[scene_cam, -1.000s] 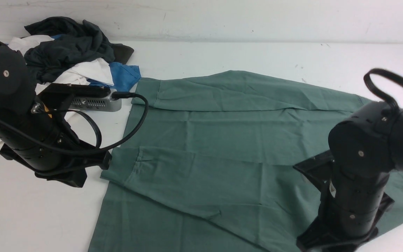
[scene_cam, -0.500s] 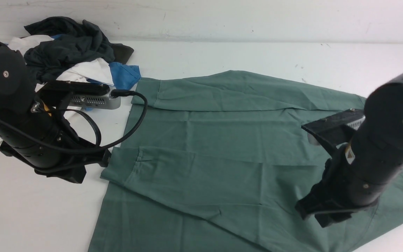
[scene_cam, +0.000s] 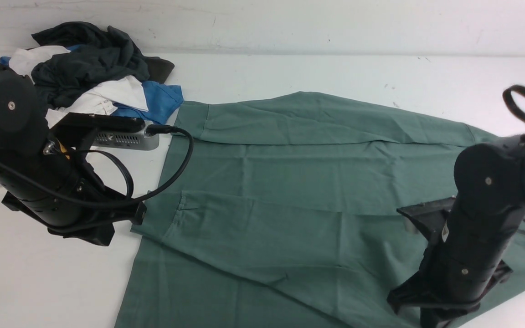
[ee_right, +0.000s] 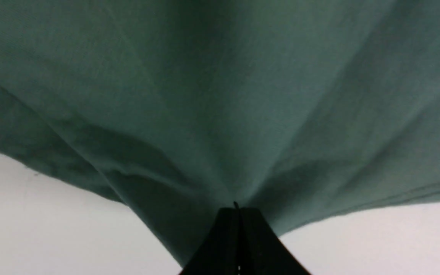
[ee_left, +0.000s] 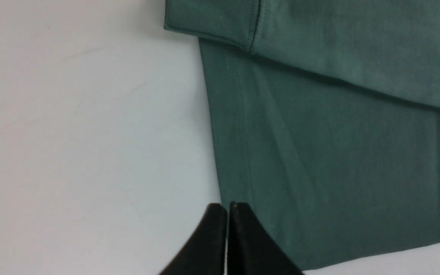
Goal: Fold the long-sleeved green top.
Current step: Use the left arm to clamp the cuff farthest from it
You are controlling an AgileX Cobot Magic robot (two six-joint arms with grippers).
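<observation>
The green long-sleeved top (scene_cam: 299, 182) lies spread over the white table (scene_cam: 290, 73), both sleeves folded across its body. My left gripper (ee_left: 226, 207) is shut near the top's (ee_left: 338, 152) left side edge, just below a ribbed cuff (ee_left: 212, 23). The cloth there lies flat and I see none between the fingers. In the front view that gripper (scene_cam: 138, 213) hovers above the table, left of the nearer sleeve's cuff. My right gripper (ee_right: 238, 209) is shut on the top (ee_right: 220, 95) at its near right edge, where the cloth puckers into the tips. The right arm (scene_cam: 467, 255) hides that grip from the front.
A pile of dark grey, white and blue garments (scene_cam: 94, 68) sits at the back left against the wall. The left arm's grey camera box (scene_cam: 126, 136) and looping black cable (scene_cam: 176, 164) hang over the top's left edge.
The right arm swung up over the top, then came back down at its near right edge, and its jaws closed on the cloth. The left arm only shifted slightly.
</observation>
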